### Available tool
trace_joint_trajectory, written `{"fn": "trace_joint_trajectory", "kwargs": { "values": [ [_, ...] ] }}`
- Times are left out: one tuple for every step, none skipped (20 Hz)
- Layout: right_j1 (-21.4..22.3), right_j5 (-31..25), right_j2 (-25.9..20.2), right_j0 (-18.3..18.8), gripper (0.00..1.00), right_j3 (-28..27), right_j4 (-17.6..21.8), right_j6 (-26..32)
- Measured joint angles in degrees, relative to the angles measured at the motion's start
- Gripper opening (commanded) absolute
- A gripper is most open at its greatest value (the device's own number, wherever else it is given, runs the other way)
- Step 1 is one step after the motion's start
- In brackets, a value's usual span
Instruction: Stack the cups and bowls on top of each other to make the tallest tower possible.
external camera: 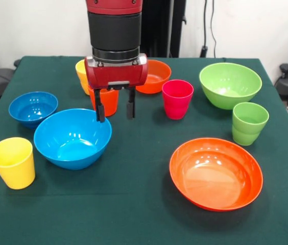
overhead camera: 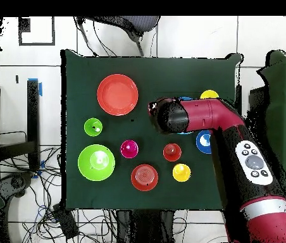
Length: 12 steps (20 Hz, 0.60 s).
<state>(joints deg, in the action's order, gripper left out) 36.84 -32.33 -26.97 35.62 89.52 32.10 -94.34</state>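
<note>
My gripper (external camera: 115, 109) hangs open with nothing in it, its fingers (external camera: 99, 110) over the far right rim of the large blue bowl (external camera: 72, 138). The orange cup (external camera: 109, 102) stands just behind it, apart from it. A small blue bowl (external camera: 32, 108) sits left, with a yellow cup (external camera: 13, 162) at the front left and another yellow cup (external camera: 82, 75) behind the arm. The small orange bowl (external camera: 154, 76), pink-red cup (external camera: 177, 98), lime green bowl (external camera: 230, 84), light green cup (external camera: 249, 123) and wide orange bowl (external camera: 215, 172) stand separately. From overhead, the arm (overhead camera: 190, 117) hides the gripper and most of the large blue bowl.
Everything rests on a dark green table (external camera: 134, 209). Nothing is stacked. Chairs and cables lie on the floor around the table (overhead camera: 76, 190). Open cloth runs along the front edge between the yellow cup and the wide orange bowl.
</note>
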Motion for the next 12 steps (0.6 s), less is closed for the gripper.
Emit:
{"fn": "trace_joint_trajectory", "kwargs": {
  "values": [
    [0.0,0.0,-0.2,0.1,1.00,0.0,0.2,0.0],
    [0.0,0.0,-0.5,0.1,1.00,0.0,0.4,0.0],
    [0.0,0.0,-0.7,0.2,1.00,0.0,0.6,0.0],
    [0.0,0.0,-1.0,0.3,1.00,0.0,0.8,0.0],
    [0.0,0.0,-1.2,0.4,1.00,0.0,0.9,0.0],
    [0.0,0.0,-1.5,0.5,1.00,0.0,1.1,0.0],
    [0.0,0.0,-1.7,0.6,1.00,0.0,1.3,0.0],
    [0.0,0.0,-1.8,0.7,1.00,0.0,1.5,0.0],
    [0.0,0.0,-2.0,0.7,1.00,0.0,1.6,0.0],
    [0.0,0.0,-2.1,0.8,1.00,0.0,1.8,0.0],
    [0.0,0.0,-2.4,1.1,1.00,0.0,1.9,0.0],
    [0.0,0.0,-2.6,1.3,1.00,0.1,1.9,0.0]
  ]
}}
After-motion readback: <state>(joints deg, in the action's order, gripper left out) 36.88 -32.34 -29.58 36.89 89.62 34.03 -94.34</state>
